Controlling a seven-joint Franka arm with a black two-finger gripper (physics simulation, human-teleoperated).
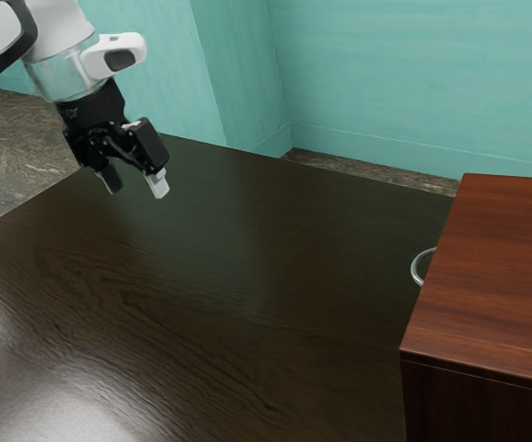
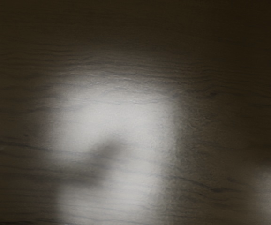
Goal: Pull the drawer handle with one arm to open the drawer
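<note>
Exterior view: black two-finger gripper [image 1: 137,187], jaws released and empty, hangs above dark wooden table [image 1: 248,304] at left, well apart from curved silver drawer handle [image 1: 420,267] on reddish-brown wooden cabinet [image 1: 496,276] at right.

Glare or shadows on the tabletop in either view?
Exterior view: pale sheen on the dark wood table toward that view's lower left, below the gripper. Wrist view: a bright glare patch on the wood, with a dark shadow cutting into it.
</note>
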